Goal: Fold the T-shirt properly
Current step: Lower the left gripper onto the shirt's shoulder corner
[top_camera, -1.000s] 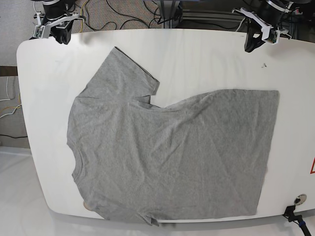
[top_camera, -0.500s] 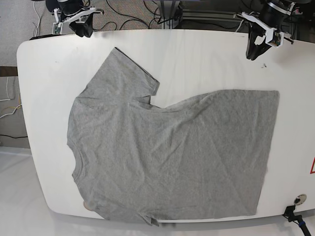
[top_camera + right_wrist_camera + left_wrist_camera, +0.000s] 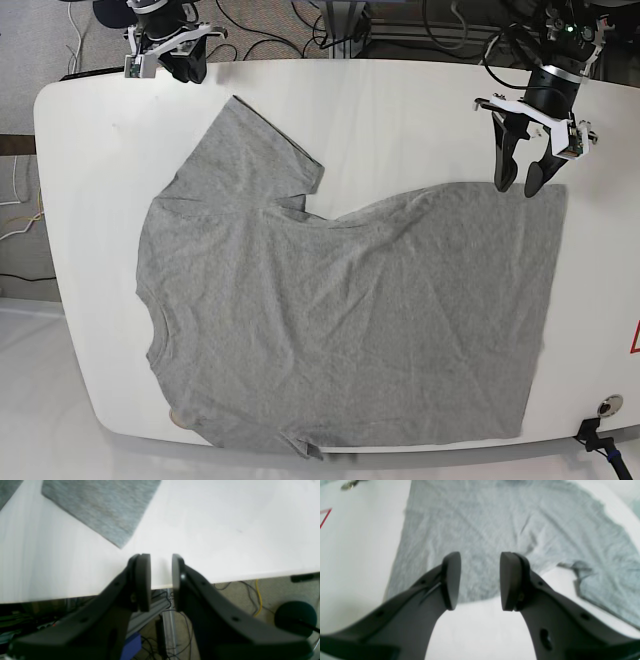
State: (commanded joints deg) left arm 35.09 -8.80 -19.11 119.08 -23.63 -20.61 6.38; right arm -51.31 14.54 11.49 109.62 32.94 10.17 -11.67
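A grey T-shirt (image 3: 340, 310) lies spread flat on the white table (image 3: 400, 100), collar at the left and hem at the right. My left gripper (image 3: 520, 183) hangs open just above the shirt's far right edge, near the hem corner. In the left wrist view this gripper (image 3: 480, 581) holds nothing, and the shirt (image 3: 495, 525) stretches away beyond its fingers. My right gripper (image 3: 185, 68) is at the table's far edge, behind the upper sleeve (image 3: 270, 150). In the right wrist view it (image 3: 161, 580) is open by a narrow gap over the table edge, clear of the sleeve tip (image 3: 100, 507).
Cables (image 3: 270, 30) lie on the floor behind the table. A red mark (image 3: 634, 340) and a small round metal fitting (image 3: 608, 405) sit at the table's right edge. A dark round object (image 3: 295, 612) rests on the floor past the table edge.
My left gripper has come down and inward from the far right corner to the shirt's far right edge. My right gripper has shifted right along the table's far edge.
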